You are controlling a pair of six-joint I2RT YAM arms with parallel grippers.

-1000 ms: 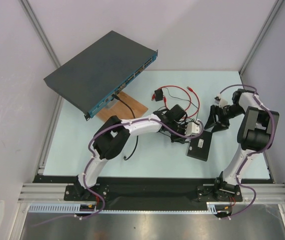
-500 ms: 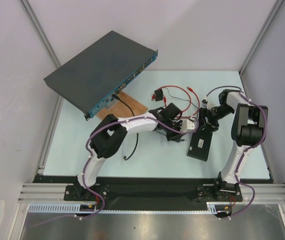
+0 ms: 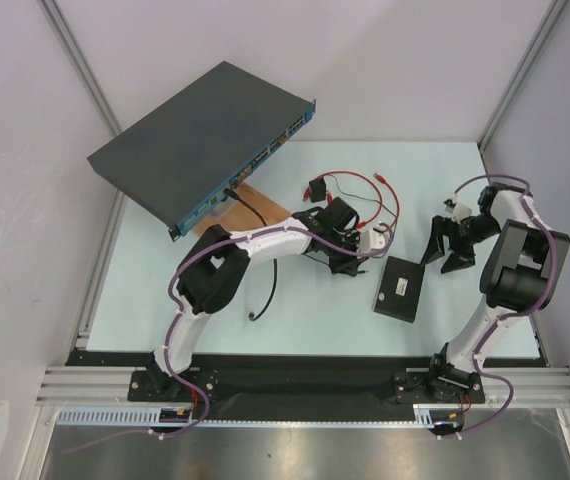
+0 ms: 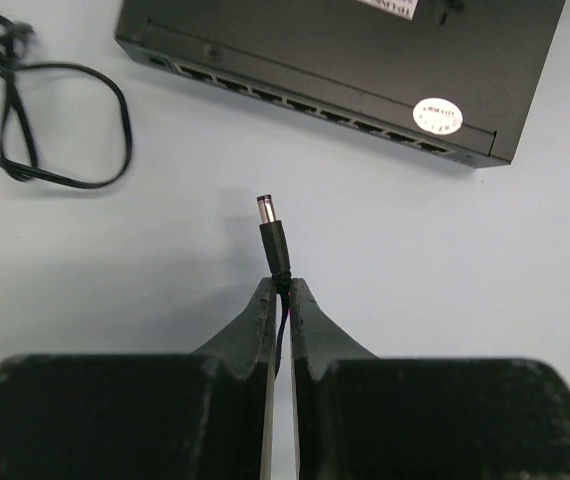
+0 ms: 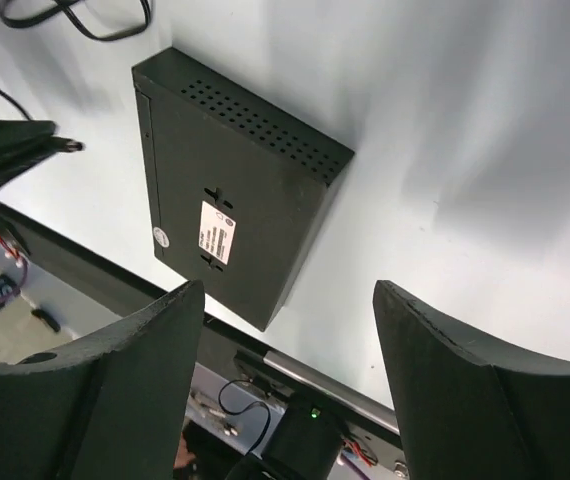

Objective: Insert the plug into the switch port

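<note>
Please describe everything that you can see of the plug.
The plug is a small black barrel connector with a shiny metal tip. The left gripper, shut, pinches its rear end, where a thin cable leaves it. Its tip points toward the port side of the switch and does not touch it.

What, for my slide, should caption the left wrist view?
Left gripper holds the plug short of the switch, tip toward its ports.

white left arm [image 3: 275, 243] and right arm [image 3: 472, 323], black joints [image 3: 217, 285], purple cables [image 3: 509, 396] clipped along links, matte black wedge-shaped fingers [image 5: 115, 390]
</note>
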